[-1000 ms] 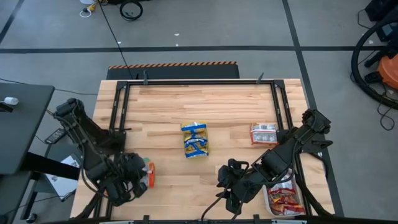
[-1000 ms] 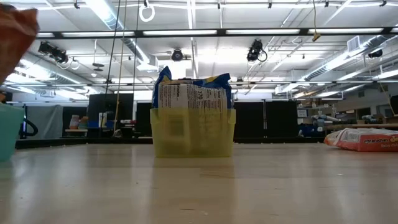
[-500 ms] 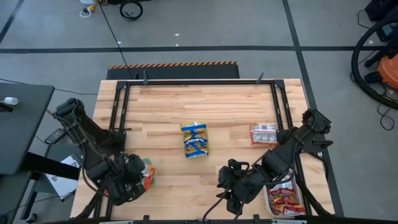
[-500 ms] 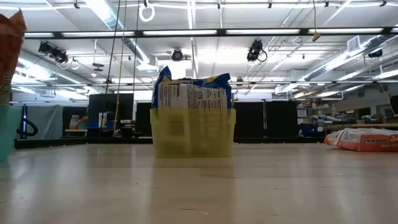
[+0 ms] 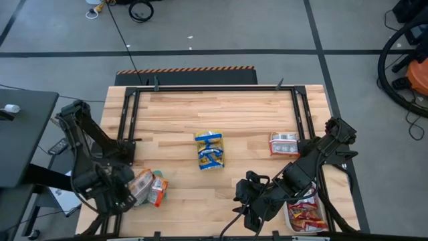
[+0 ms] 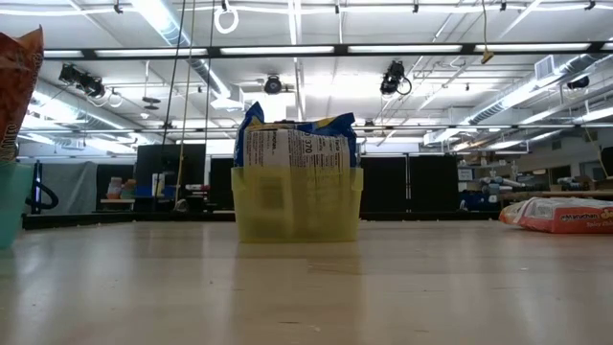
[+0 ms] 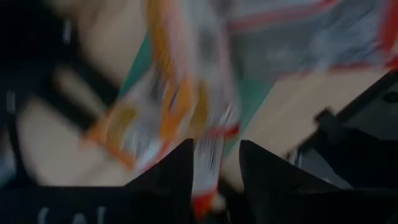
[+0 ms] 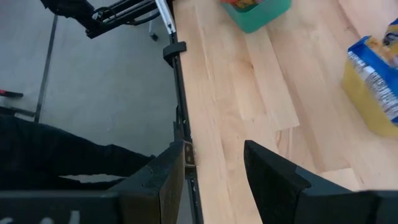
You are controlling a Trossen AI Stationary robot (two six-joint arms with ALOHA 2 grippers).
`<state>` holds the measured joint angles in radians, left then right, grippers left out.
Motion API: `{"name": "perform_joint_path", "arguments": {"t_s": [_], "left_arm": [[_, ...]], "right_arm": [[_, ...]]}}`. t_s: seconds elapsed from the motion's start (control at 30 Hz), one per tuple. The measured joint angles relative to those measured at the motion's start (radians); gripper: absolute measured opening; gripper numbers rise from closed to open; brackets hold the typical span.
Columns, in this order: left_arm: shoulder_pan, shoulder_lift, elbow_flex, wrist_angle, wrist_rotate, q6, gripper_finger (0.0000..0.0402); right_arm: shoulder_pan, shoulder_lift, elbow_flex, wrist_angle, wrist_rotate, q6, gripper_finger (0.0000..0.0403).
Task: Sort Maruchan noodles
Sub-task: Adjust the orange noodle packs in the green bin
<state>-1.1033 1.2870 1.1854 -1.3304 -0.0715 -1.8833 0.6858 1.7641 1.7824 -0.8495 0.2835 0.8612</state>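
Orange-red noodle packets [image 5: 148, 187] stand on edge in a green tray [image 6: 8, 203] at the table's near left; one packet [image 6: 19, 91] sticks up out of it. My left gripper [image 5: 112, 191] hangs open, pointing down, just left of that tray; the blurred left wrist view shows an orange packet [image 7: 186, 93] beyond its parted fingers. Blue-and-yellow packets [image 5: 209, 148] fill a yellow tray [image 6: 297, 206] at mid-table. A silver-white packet [image 5: 283, 143] lies flat on the wood at the right. My right gripper [image 5: 249, 198] waits open above the near edge.
A white tray [image 5: 289, 213] with red packets [image 5: 307, 215] sits at the near right corner under the right arm. A black metal frame [image 5: 214, 88] runs along the table's far, left and right sides. Bare wood lies between the trays.
My left gripper has gone toward the table's left edge, off the green tray, leaving the orange packet behind. In the low view that packet was tilted and blurred a second ago; it now stands upright in the tray.
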Motion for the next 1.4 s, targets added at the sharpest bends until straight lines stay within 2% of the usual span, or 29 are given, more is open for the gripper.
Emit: {"name": "perform_joint_path", "arguments": {"t_s": [0.1, 0.2, 0.3, 0.4, 0.63, 1.0, 1.13, 1.27, 1.4], "left_arm": [[-0.031, -0.005, 0.000, 0.000, 0.072, -0.160, 0.0157], [-0.065, -0.005, 0.000, -0.004, 0.071, -0.314, 0.0187], [-0.067, -0.004, -0.002, -0.031, 0.072, -0.390, 0.0214], [-0.035, -0.009, -0.052, 0.030, 0.076, -0.404, 0.0227], [0.039, -0.007, -0.235, 0.358, 0.122, -0.412, 0.0228], [0.082, -0.007, -0.324, 0.363, 0.173, -0.403, 0.0227], [0.086, -0.005, -0.327, 0.336, 0.136, -0.388, 0.0196], [0.093, -0.005, -0.322, 0.319, 0.126, -0.357, 0.0117], [0.093, -0.028, -0.286, 0.264, 0.167, -0.353, 0.0040]], "right_arm": [[0.000, 0.000, 0.000, -0.002, 0.032, 0.000, 0.0171], [0.000, 0.000, 0.000, -0.003, 0.068, -0.007, 0.0171], [0.000, 0.000, 0.000, -0.002, 0.087, -0.021, 0.0171], [0.000, 0.000, 0.000, -0.002, 0.093, -0.033, 0.0171], [0.008, 0.000, 0.000, -0.002, 0.093, -0.004, 0.0171], [0.037, 0.000, 0.000, 0.003, 0.119, 0.012, 0.0171], [0.038, 0.000, 0.000, 0.003, 0.119, 0.011, 0.0171], [0.037, 0.000, 0.000, 0.003, 0.119, 0.011, 0.0171], [0.037, 0.000, 0.000, 0.003, 0.118, 0.012, 0.0171]]}}
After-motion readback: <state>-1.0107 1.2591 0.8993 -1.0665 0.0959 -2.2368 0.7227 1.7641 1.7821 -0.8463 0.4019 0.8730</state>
